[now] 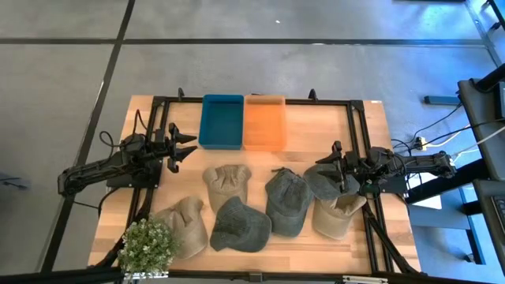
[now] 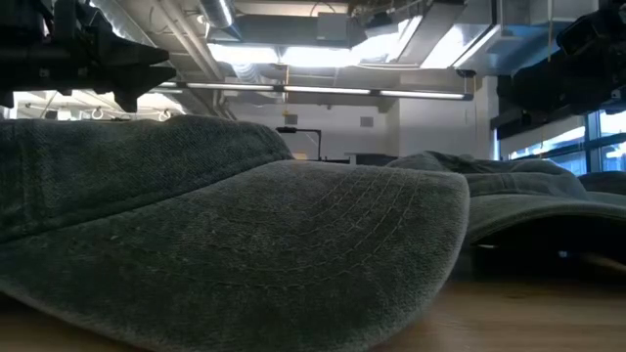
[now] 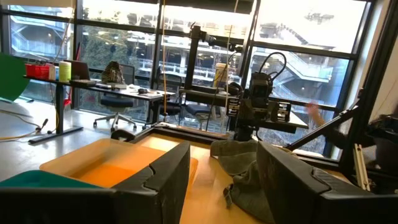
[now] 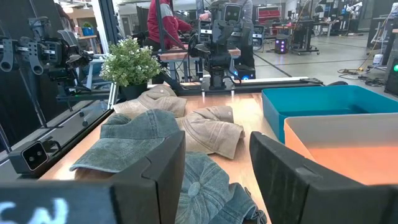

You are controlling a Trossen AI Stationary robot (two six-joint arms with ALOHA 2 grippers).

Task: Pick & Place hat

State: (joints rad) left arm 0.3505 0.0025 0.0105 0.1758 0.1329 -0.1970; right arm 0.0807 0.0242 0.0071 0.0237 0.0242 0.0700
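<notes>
Several caps lie on the wooden table, tan and grey. In the high view my right gripper (image 1: 325, 164) is open and stands over the crown of a grey cap (image 1: 319, 183). That cap lies partly on a tan cap (image 1: 338, 214). In the right wrist view another grey cap (image 4: 211, 190) shows low between the spread fingers (image 4: 217, 155), and I cannot see them touching it. My left gripper (image 1: 189, 147) (image 3: 221, 162) is open above bare table, near the blue bin (image 1: 222, 121).
An orange bin (image 1: 264, 121) sits beside the blue one at the far edge. Other caps: tan (image 1: 227, 183), grey (image 1: 239, 225), grey (image 1: 286, 201), tan (image 1: 183, 225). A potted plant (image 1: 148, 246) stands at the near left corner. A grey cap's brim (image 2: 245, 254) fills the low view.
</notes>
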